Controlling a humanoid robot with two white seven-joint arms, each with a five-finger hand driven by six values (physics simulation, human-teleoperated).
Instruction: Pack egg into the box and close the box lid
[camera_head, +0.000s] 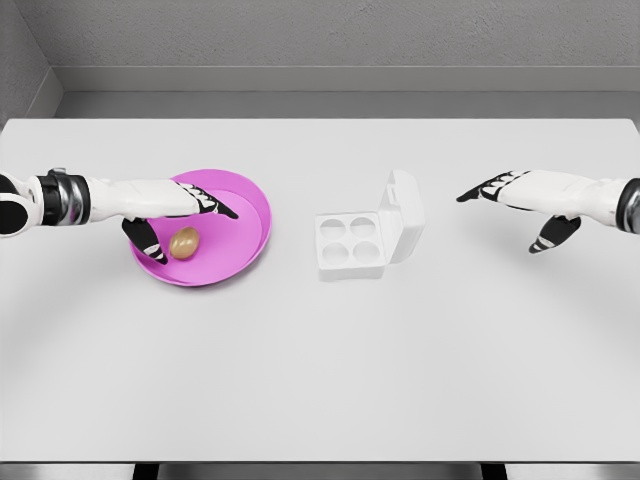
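Observation:
A brown egg (184, 243) lies in a shallow magenta plate (245, 240) on the left half of the white table. My left hand (178, 214) hovers over the plate's far-left part, fingers stretched out beyond the egg and thumb hanging down beside it, holding nothing. A white egg box (351, 244) with four hollow cups sits at the table's middle, its lid (404, 214) standing up on the right side. My right hand (520, 203) floats open to the right of the box, well apart from it.
The white table (320, 370) stretches wide in front of the plate and box. A grey wall and ledge run behind its far edge.

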